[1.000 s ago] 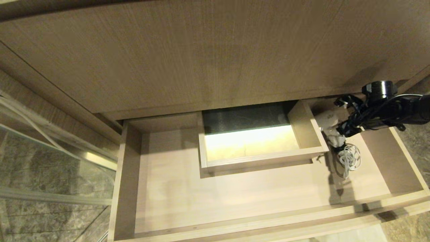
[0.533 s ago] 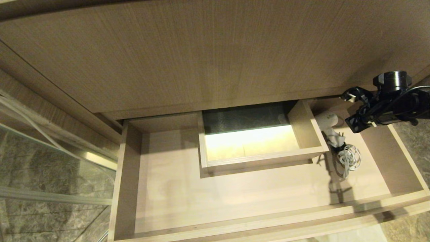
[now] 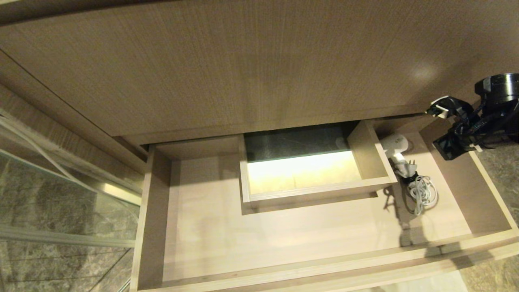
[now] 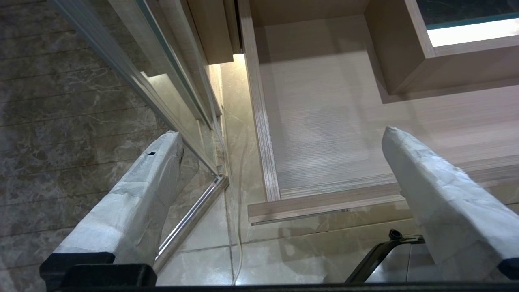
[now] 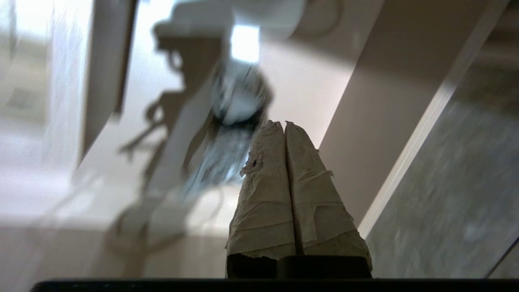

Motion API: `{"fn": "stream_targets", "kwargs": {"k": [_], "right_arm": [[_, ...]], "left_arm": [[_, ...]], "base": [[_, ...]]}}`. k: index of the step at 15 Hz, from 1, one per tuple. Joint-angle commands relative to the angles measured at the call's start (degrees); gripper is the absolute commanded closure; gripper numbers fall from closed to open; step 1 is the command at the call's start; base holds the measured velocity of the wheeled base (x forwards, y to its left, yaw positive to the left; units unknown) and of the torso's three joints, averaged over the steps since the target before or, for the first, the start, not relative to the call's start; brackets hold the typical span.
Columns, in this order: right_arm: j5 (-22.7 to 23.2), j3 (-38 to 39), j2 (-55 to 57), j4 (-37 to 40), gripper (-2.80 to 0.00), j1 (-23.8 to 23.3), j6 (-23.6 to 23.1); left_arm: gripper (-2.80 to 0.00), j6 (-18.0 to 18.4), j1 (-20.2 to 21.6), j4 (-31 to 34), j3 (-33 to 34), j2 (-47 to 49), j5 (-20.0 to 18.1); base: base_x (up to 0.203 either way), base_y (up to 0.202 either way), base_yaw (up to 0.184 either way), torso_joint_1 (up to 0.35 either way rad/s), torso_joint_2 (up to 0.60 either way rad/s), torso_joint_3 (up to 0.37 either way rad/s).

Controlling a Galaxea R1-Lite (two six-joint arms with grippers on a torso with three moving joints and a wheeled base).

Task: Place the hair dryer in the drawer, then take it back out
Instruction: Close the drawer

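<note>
Placement done: hair dryer (image 3: 395,146) lying inside the open drawer (image 3: 154,194), in its right-hand bay, just beside the boxed cutout (image 3: 369,156), with bundled cord (image 3: 421,194) trailing toward the drawer front. Right gripper (image 3: 446,134) hanging above the drawer's right wall, clear of the dryer, fingers (image 5: 284,162) pressed flat together on nothing. Left gripper (image 4: 279,190) parked low by the drawer's left front corner, fingers spread wide, holding nothing. Likely at the turn between the two halves of the task: stored, not yet retrieved. Next move probably calls for spreading the right fingers, coming back down over the white barrel or handle, closing there rather than on the loose cord, then lifting straight up past the cutout wall. Compared with a second ago: then down on the dryer with fingers apart, now drawn back up and to the right and shut; dryer itself barely shifted, now fully uncovered.
</note>
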Motion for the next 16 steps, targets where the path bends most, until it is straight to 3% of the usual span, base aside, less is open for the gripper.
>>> {"fn": "stream_targets", "kwargs": {"k": [1, 9, 13, 16], "right_arm": [[-0.01, 3.41, -7.04, 1.43, 0.0, 0.06, -0.17], [-0.89, 22.85, -35.72, 5.58, 0.0, 0.06, -0.66], [-5.77, 26.3, -45.84, 10.98, 0.0, 0.05, -0.59], [-6.24, 26.53, -46.08, 11.55, 0.0, 0.05, -0.56]], "left_arm": [[-2.8, -0.01, 0.0, 0.02, 0.0, 0.0, -0.01], [-2.8, -0.01, 0.0, -0.07, 0.0, 0.0, -0.01], [-2.8, -0.01, 0.0, 0.02, 0.0, 0.0, -0.01], [-2.8, -0.01, 0.0, 0.02, 0.0, 0.0, -0.01]], "base": [[0.0, 0.0, 0.0, 0.0, 0.0, 0.0], [0.0, 0.0, 0.0, 0.0, 0.0, 0.0], [0.0, 0.0, 0.0, 0.0, 0.0, 0.0], [0.0, 0.0, 0.0, 0.0, 0.0, 0.0]]}}
